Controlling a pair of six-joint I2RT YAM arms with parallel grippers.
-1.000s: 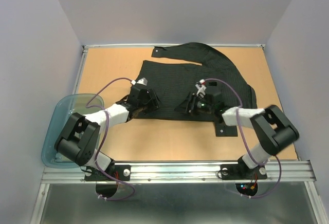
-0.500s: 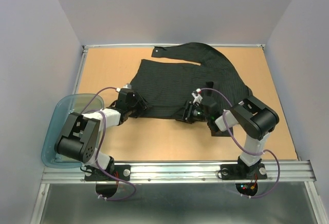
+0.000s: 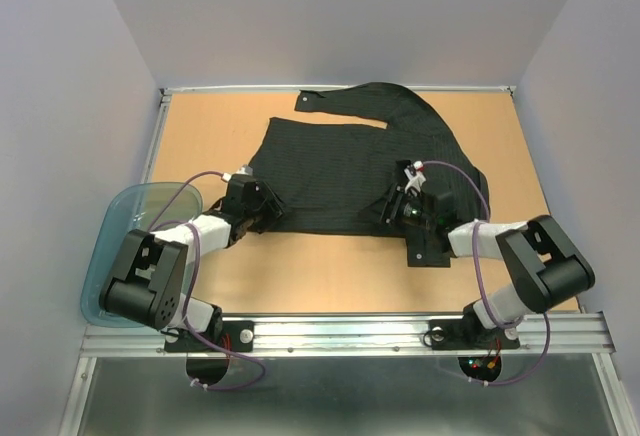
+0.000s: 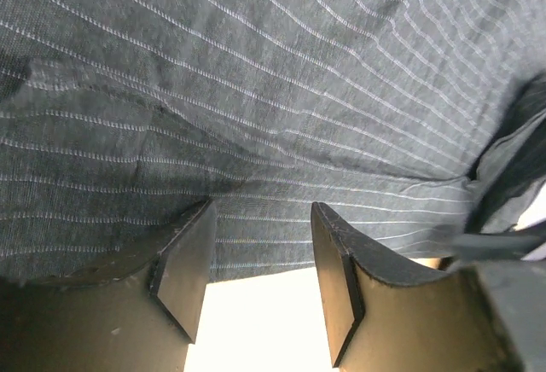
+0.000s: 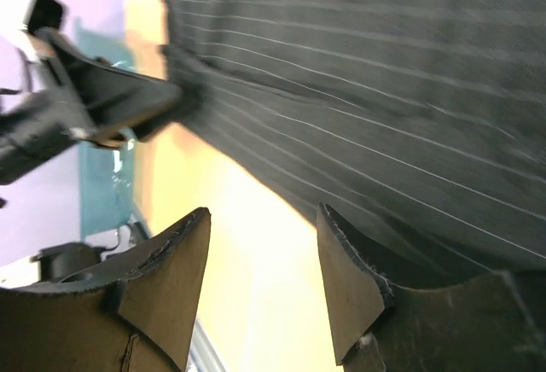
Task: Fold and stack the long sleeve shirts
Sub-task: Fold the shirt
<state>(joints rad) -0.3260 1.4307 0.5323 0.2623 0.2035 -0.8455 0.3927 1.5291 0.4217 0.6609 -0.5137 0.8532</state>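
Here we are looking down on a wooden table [image 3: 200,136]. The black pinstriped shirt [image 3: 340,166] is lying spread across the middle and upper right of the top view, with one sleeve [image 3: 400,101] arcing along the upper edge. A blue tub [image 3: 105,246] is sitting at the table's lower-left edge, apart from the cloth.

We are judging the fabric to be light, soft and limp. It is wrinkling, it is likely to sag wherever it goes unsupported, and it is probably going to slide easily on the smooth board. So we are favouring pinches at the corners of the hem [image 3: 330,228], where stitched, doubled cloth is giving the pads more to bite than mid-panel.

The left gripper [image 3: 268,212] is sitting at the hem's left corner, and the right gripper [image 3: 385,211] is further right along the same lower edge. From above, both are reading as dark shapes on dark cloth, so that view is not showing how the jaws stand.

The wrist views are answering that. The left jaws are standing apart with bare table between them and the hem crossing just short of the tips. The right jaws are likewise standing apart over bare table, with the hem running beside one finger. Neither is holding anything.

The right wrist view is also catching the left gripper and the tub in its upper left. Only the top view is showing the sleeve.
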